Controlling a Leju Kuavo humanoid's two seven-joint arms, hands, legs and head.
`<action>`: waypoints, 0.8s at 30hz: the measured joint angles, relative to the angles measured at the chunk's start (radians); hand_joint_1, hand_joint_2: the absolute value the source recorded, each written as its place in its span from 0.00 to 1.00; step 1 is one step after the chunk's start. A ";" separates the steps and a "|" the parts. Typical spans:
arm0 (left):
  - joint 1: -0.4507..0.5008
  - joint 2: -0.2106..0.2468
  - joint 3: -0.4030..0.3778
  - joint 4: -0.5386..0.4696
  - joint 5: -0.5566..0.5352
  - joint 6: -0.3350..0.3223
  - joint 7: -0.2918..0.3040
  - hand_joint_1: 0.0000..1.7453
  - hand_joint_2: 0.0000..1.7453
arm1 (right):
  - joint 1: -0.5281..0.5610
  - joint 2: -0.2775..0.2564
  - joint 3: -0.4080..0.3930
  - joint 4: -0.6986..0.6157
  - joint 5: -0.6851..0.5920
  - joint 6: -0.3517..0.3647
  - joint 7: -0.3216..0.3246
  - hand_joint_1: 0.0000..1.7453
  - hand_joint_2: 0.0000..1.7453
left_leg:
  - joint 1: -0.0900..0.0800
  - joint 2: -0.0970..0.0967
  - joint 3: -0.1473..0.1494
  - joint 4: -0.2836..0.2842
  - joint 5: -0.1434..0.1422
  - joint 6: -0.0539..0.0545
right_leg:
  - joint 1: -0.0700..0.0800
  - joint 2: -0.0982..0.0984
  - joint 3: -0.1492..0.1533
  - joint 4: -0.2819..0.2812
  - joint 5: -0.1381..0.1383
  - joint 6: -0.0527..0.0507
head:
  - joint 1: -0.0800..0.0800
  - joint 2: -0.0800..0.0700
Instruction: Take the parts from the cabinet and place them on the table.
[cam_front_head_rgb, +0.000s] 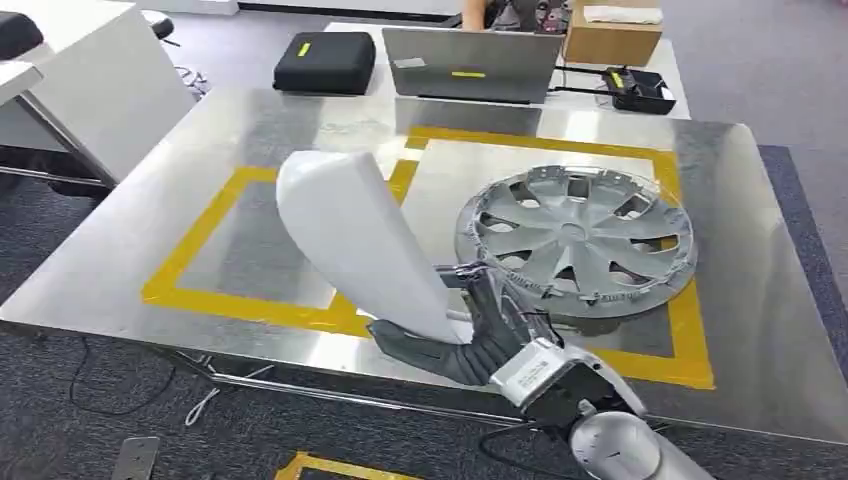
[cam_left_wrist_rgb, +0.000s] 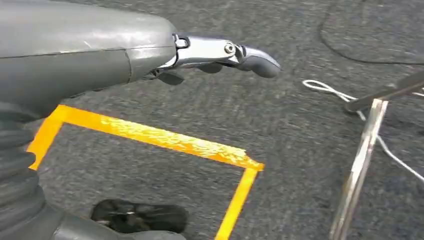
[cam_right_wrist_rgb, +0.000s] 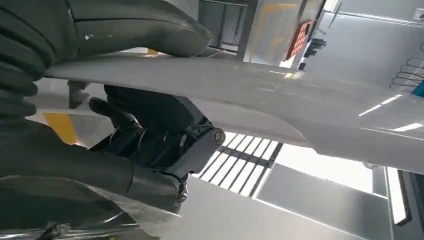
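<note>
Right hand (cam_front_head_rgb: 478, 335) grips the lower end of a white curved panel (cam_front_head_rgb: 355, 245), held tilted above the steel table (cam_front_head_rgb: 130, 240) near its front edge. Grey wheel cover (cam_front_head_rgb: 577, 238) lies flat on the table's right side. Left hand (cam_left_wrist_rgb: 220, 55) hangs over carpet (cam_left_wrist_rgb: 300, 165), fingers extended, holding nothing.

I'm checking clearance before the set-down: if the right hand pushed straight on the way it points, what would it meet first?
Probably the steel table inside the yellow tape. The right hand points forward and leftward, holding the white panel; the hubcap lies off to its right. Height above the tabletop is unclear.
</note>
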 joint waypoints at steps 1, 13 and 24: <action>0.000 0.001 -0.004 0.000 0.000 0.001 0.001 0.00 1.00 | -0.006 0.003 0.003 0.004 0.000 0.000 0.002 1.00 1.00 | 0.002 0.001 0.028 -0.090 0.065 0.000 | -0.001 0.000 0.015 0.000 -0.010 0.004 | 0.000 0.000; -0.008 0.003 -0.028 0.005 -0.003 0.008 0.008 0.00 1.00 | -0.049 0.017 0.030 0.035 0.005 0.003 0.013 1.00 1.00 | -0.011 0.005 0.084 -0.194 0.051 0.060 | 0.004 -0.001 -0.196 0.336 -0.153 0.050 | 0.003 0.000; -0.016 -0.007 -0.063 0.017 0.001 0.029 0.045 0.00 1.00 | -0.117 0.043 0.070 0.104 -0.005 0.037 0.046 1.00 1.00 | -0.023 -0.002 0.126 -0.197 0.016 0.051 | 0.022 0.003 -0.101 0.025 0.059 0.017 | -0.006 0.000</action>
